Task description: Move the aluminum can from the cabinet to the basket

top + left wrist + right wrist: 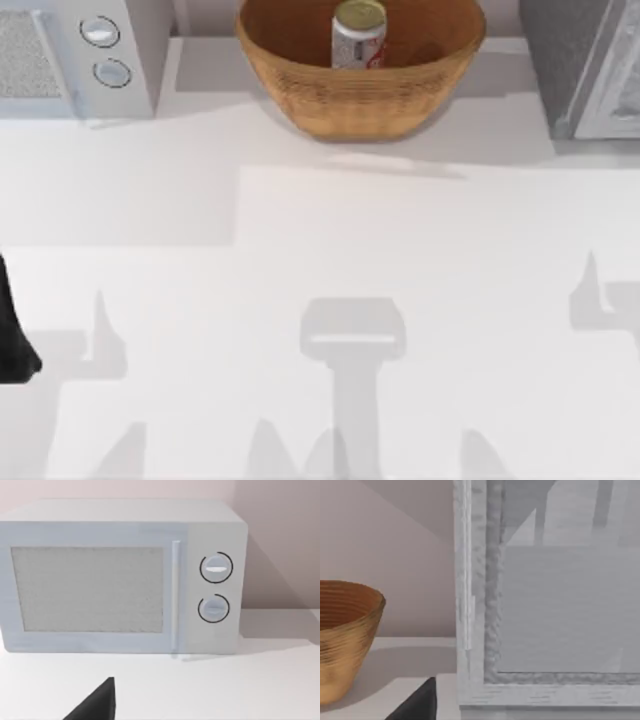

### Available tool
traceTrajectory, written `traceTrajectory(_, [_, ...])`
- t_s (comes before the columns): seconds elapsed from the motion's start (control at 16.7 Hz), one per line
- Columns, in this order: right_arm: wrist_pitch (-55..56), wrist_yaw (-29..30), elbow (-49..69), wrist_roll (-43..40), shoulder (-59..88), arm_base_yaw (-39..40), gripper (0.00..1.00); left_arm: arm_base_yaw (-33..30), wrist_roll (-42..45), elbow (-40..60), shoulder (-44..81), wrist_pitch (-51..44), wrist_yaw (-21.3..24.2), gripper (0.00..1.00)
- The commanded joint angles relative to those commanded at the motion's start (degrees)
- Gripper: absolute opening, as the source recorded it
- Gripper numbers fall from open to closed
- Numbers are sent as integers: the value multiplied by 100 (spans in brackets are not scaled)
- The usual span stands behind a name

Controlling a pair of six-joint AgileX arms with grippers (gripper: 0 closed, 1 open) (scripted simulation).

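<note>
Fingers first: on both arms they are sitting out of sight, so whether they are open or closed I cannot tell, and nothing is showing in either grip. A dark sliver of the left arm (14,340) is resting at the near left edge of the worktop (320,300), and a dark wedge of each arm's own hardware is poking into the left wrist view (95,702) and the right wrist view (417,702).

Now the can: the aluminum can (358,35) is standing upright inside the basket (360,100), at the far middle of the worktop, red marks facing us and pale top up. By my reading, the move is looking done.

The cabinet (560,60) is sitting at the far right, its white-framed door (470,605) filling much of the right wrist view, with the basket's rim (350,610) just to its side. Far left, the white microwave (120,575) is showing its two round knobs.

What could still spoil this? The can is standing tall and narrow on a curved wicker floor, so any nudge to the basket from an arm swinging past could be tipping it over. The right arm is also pointing close at the cabinet door, and a careless sweep there could be catching the frame.

Counting up: one can, one basket, one cabinet, one microwave, two knobs, two arms.
</note>
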Motion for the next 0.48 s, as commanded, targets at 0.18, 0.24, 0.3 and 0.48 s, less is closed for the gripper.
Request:
traceTrajectory(0.18, [291,-288,-1253,-2,-979,-248,100,0,0,0,0,0,0,100])
traceTrajectory(0.24, [373,-368,-1556,-3,-1245,-319,100,0,0,0,0,0,0,100])
traceTrajectory(0.3, [445,-438,-1798,-3,-1469,-380,100,0,0,0,0,0,0,100])
traceTrajectory(0.48, [563,-554,-2155,-4,-1818,-479,100,0,0,0,0,0,0,100])
